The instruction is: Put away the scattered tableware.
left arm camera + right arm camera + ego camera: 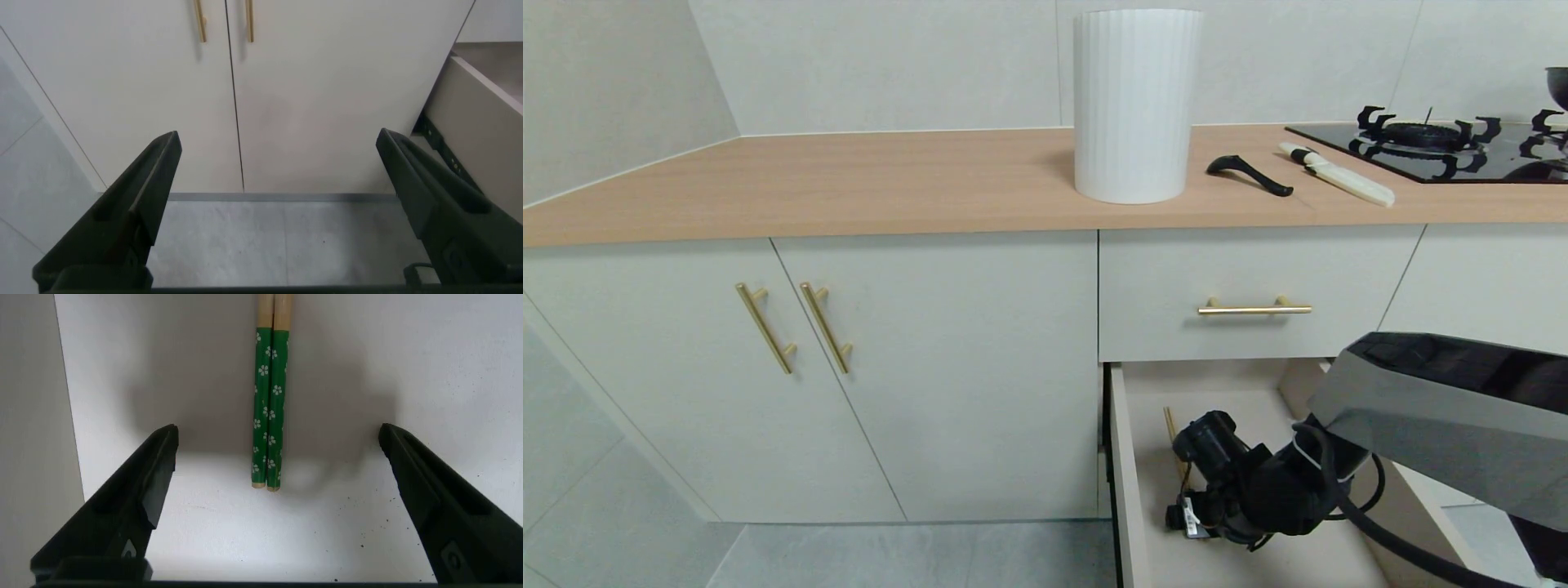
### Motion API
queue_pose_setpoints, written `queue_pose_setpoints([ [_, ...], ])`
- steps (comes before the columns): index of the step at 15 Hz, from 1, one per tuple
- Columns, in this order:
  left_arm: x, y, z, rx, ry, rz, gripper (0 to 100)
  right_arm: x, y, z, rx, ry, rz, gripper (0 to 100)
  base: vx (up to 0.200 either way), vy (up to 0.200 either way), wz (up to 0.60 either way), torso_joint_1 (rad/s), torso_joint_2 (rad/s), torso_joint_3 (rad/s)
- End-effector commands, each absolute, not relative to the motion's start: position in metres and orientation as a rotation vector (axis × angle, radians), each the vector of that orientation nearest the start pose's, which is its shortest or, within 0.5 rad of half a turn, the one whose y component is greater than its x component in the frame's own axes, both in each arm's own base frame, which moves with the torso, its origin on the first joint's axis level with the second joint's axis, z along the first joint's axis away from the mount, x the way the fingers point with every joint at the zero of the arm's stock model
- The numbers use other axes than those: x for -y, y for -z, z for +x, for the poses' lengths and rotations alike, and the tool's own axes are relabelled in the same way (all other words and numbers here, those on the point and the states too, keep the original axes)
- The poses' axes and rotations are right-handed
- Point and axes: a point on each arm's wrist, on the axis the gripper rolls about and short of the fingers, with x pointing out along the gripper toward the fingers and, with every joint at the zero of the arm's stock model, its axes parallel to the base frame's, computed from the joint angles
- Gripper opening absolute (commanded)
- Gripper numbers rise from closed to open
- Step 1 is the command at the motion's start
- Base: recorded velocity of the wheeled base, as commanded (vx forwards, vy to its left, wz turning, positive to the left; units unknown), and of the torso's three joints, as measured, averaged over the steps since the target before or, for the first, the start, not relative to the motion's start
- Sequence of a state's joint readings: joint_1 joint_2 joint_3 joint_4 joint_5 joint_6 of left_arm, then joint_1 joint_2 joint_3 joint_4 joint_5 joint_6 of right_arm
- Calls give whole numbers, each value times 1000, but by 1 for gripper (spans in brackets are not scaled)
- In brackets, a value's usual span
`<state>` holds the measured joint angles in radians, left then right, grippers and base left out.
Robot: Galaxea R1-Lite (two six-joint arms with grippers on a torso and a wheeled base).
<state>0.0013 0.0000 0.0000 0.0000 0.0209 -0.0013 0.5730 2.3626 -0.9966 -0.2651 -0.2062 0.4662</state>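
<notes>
- Chopsticks (268, 408), a pair with green flower-patterned ends and plain wood beyond, lie side by side and touching each other on the pale floor of the open drawer (1131, 457).
- Position relative to the fingers: the pair lies midway between the two right fingers (147, 490), touching neither. The green ends sit just past the fingertips and the shafts run straight away from them.
- Right gripper (278, 439): fingers spread wide and holding nothing, lowered inside the drawer with the tips pointing at the drawer floor.
- In the head view the chopsticks (1170, 433) show as a thin wooden line beside the drawer's left wall, just beyond the right arm (1282, 490).
- Left gripper (278, 151): fingers (147, 196) spread wide and holding nothing. Beyond the tips are the two closed cabinet doors (327, 90) and the grey tiled floor (278, 237). The open drawer's side (482, 90) lies outside the right-hand finger.
- Well above both grippers, on the wooden countertop (849, 180):
  - a knife (1339, 173) with a pale blade, lying flat;
  - a black utensil (1250, 174) just beside the knife and apart from it;
  - a tall white ribbed canister (1135, 106), upright, next to the utensil;
  - a black gas hob (1429, 143) behind the knife.
</notes>
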Motion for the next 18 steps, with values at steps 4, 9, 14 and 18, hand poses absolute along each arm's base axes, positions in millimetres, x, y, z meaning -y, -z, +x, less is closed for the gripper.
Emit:
queue_pose_setpoints([
  [4,0,-76,-23,-2,-23,-2,100,-178,-54,282,-926,-151,28,100,0,0,0,0,0,0],
  [9,0,-76,-23,-2,-23,-2,100,-147,-165,238,-742,-199,101,100,0,0,0,0,0,0],
  [14,0,-76,-23,-2,-23,-2,100,-105,-210,223,-564,-161,88,100,0,0,0,0,0,0],
  [18,0,-76,-23,-2,-21,-2,100,-97,-214,224,-546,-141,73,100,0,0,0,0,0,0],
])
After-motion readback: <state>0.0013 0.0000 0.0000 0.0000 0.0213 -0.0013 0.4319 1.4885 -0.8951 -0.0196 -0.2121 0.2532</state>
